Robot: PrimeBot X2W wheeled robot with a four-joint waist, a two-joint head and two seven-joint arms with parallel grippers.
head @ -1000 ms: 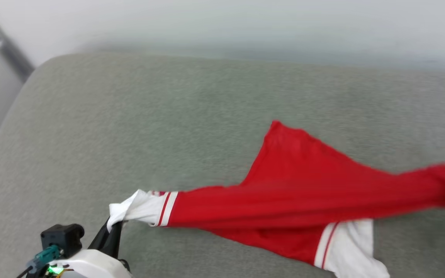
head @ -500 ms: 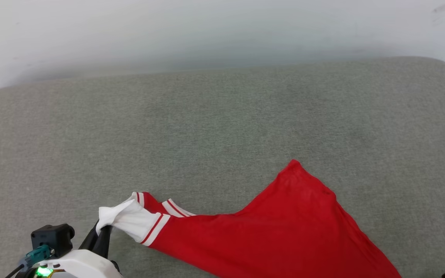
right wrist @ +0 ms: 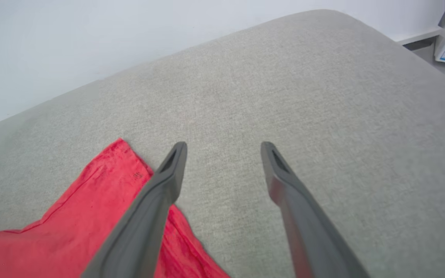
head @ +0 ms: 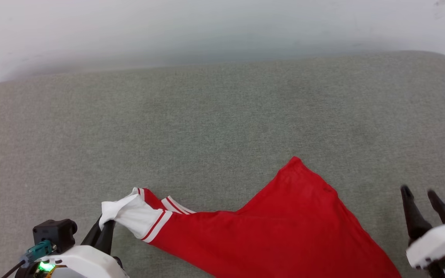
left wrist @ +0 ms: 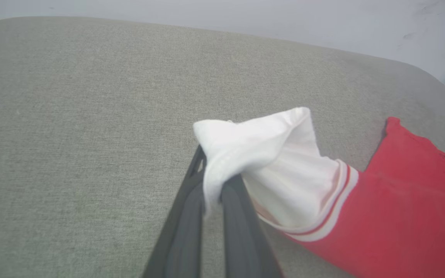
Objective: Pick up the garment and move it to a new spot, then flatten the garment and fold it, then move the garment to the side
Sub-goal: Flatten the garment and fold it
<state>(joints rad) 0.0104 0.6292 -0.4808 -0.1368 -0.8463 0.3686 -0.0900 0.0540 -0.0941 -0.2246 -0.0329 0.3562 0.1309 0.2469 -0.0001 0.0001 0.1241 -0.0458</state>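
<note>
1. looking down in the head view: the garment [head: 284, 231] lies low and right of middle on the grey cushion [head: 207, 116]. its red body is bunched into a peak and runs off the bottom edge, so it is not flat. the left gripper [head: 104, 227], lower left, is clamped on the white sleeve [head: 129, 214]. the right gripper [head: 418, 191], lower right, has its fingers apart and holds nothing, just beside the garment's right edge.
2. left wrist view: the left gripper [left wrist: 211, 200] has both fingers pinched together on the sleeve's [left wrist: 276, 162] edge. past the striped trim [left wrist: 338, 216], the red body trails off right, resting on the cushion.
3. right wrist view: the right gripper [right wrist: 223, 146] is spread wide and empty over bare cushion. its left finger overlaps the red hem [right wrist: 122, 166] in this view; i cannot tell if it touches.
4. progress, as a judgement:
   - the move to a new spot looks done or nearly done.
   - flattening is the step in hand, with only one corner held.
   - the right gripper likely needs a hem or sleeve grab next.
   - the fold and the move aside are not yet done.
</note>
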